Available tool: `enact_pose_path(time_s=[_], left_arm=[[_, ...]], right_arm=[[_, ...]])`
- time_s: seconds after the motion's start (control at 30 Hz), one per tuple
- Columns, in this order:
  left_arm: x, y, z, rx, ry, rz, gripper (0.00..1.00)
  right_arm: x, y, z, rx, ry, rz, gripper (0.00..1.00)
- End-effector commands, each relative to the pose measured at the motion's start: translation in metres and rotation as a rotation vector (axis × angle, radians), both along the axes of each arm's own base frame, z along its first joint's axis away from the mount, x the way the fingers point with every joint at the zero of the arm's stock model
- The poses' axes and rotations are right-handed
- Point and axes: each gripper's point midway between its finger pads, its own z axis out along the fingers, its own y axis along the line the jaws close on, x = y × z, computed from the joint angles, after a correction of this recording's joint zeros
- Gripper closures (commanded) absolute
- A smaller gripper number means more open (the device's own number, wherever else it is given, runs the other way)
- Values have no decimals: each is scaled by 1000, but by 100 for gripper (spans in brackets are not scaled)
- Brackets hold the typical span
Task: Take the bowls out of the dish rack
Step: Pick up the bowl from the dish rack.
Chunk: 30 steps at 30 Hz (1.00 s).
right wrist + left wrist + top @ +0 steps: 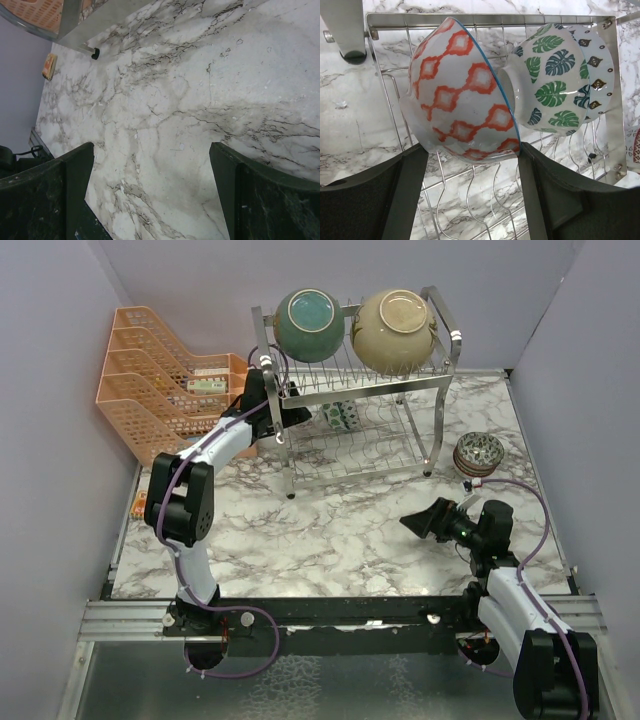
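The silver wire dish rack [437, 380] stands at the back of the table. A teal bowl [308, 325] and a cream bowl [393, 332] sit on its top tier. My left gripper [298, 416] reaches into the lower tier from the left. In the left wrist view its fingertips grip the lower edge of a tilted orange-patterned small bowl [460, 95]. A green-leaf bowl [550, 85] and another patterned bowl [596, 60] lean behind it. My right gripper [408, 521] is open and empty over the marble [165, 125].
A stack of small patterned bowls [478, 454] sits on the table right of the rack. An orange plastic mesh organizer [160, 390] stands at the back left. The rack's wires [470, 200] and a rack leg [347, 30] are close around my left gripper.
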Motion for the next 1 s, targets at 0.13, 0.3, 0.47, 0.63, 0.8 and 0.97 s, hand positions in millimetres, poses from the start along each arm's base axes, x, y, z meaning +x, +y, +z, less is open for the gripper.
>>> enact_pose_path(time_s=[0.13, 0.3, 0.47, 0.63, 0.8, 0.97], left_arm=[[-12, -4, 31, -11, -74, -45, 46], [-18, -11, 38, -48, -74, -98, 46], [-27, -18, 38, -108, -70, -172, 46], [-38, -13, 30, -144, -52, -208, 46], [-44, 0, 36, -218, -66, -225, 46], [-50, 11, 37, -265, -78, -227, 46]], right_arm=[[-3, 5, 2, 16, -21, 27, 2], [-3, 5, 2, 16, -23, 27, 2], [-3, 5, 3, 16, -26, 28, 2], [-4, 5, 4, 18, -27, 30, 2], [-4, 5, 3, 18, -26, 29, 2], [-4, 5, 3, 17, -26, 29, 2]])
